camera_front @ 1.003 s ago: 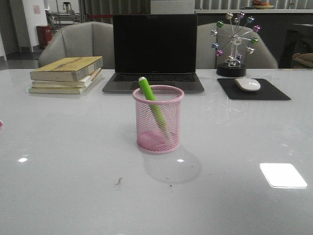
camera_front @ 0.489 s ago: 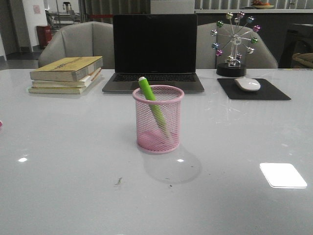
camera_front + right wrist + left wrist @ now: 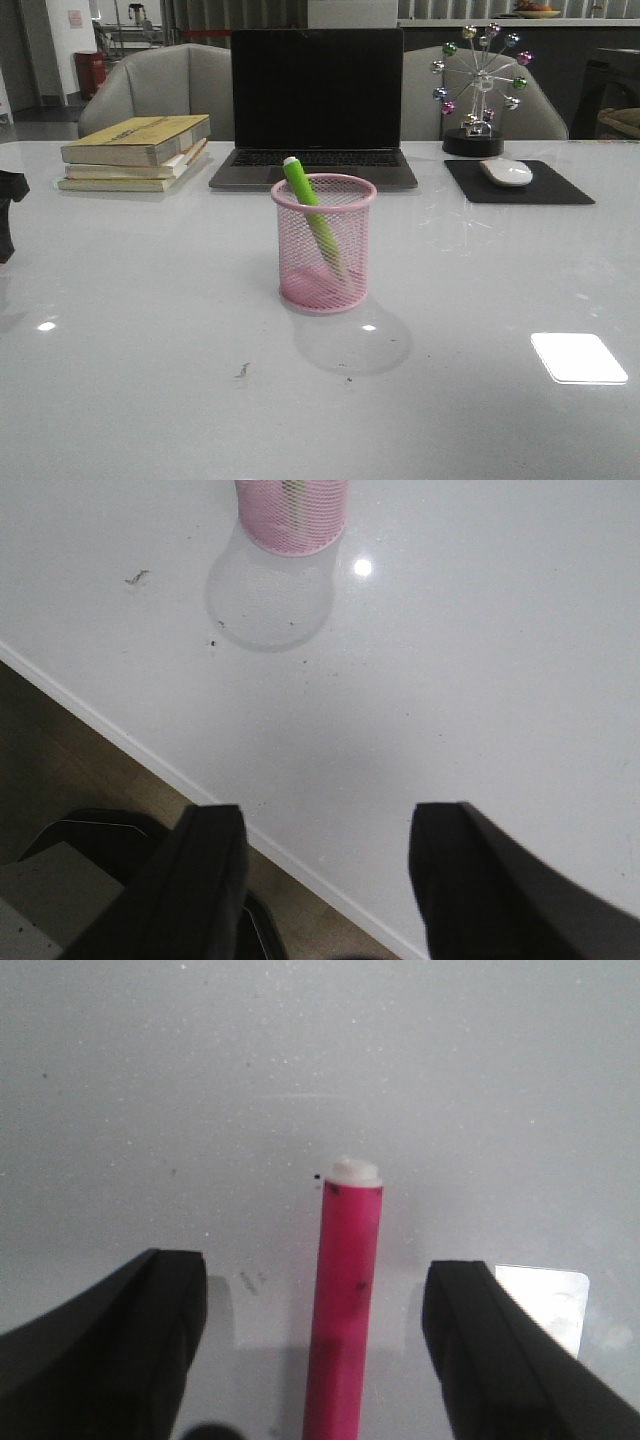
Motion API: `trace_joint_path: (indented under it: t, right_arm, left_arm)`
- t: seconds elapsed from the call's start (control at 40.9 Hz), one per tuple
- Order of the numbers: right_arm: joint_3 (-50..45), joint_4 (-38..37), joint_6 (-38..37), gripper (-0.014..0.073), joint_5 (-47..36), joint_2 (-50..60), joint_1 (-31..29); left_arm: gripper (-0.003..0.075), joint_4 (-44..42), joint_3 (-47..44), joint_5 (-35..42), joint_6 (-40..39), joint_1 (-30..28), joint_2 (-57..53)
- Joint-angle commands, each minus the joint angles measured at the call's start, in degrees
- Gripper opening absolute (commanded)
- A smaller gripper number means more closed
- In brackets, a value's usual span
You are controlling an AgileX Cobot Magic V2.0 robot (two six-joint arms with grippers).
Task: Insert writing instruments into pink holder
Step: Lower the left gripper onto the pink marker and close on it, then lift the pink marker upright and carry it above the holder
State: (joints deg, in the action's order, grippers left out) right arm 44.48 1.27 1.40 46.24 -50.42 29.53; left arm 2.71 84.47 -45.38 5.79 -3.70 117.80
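left pincer (image 3: 315, 1350) spread astride the magenta pen (image 3: 345, 1310), its lower end cut off.

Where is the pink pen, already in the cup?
Not yet. The pink pen lies on the table between the left gripper's open fingers; only the green pen leans inside the pink cup.

A glossy white tabletop (image 3: 150, 400) mirrors bright ceiling light. At its far edge stand two grey armchairs (image 3: 165, 85), with a dim room beyond holding a red bin (image 3: 90, 70). Brown floor (image 3: 60, 750) shows past the near edge.
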Motion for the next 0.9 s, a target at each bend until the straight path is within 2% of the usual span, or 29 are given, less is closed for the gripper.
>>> trace_joint_path:
  t: [0.0,0.171,0.245,0.685,0.783,0.88]
  right_arm:
    - [1.5,-0.4,0.0,0.0475,-2.8,0.8,-0.4]
    - [1.5,-0.4,0.0,0.0475,-2.8,0.8,-0.4]
    - [1.5,-0.4,0.0,0.0475,-2.9,0.8,-0.4]
    - [1.5,-0.4,0.0,0.0475,-2.8,0.8,-0.4]
    - [1.5,-0.4,0.0,0.0475,-2.8,0.8,-0.4]
    - [1.5,-0.4,0.0,0.0475,-2.9,0.8,-0.4]
  left_arm:
    - [0.0509,0.6,2.1,2.3,0.1,-0.2,-2.3]
    - [0.0503,1.2,3.5,1.0,0.6,-0.2,-0.4]
    - [0.0478,2.3,4.1,-0.2,1.5,-0.2,0.2]
    - [0.0133,2.6,4.5,-1.9,1.6,-0.2,0.0]
    - [0.0089,3.2,3.9,-1.1,1.6,-0.2,-1.7]
    - [0.0092,5.7,0.8,2.5,2.5,-0.2,-5.7]
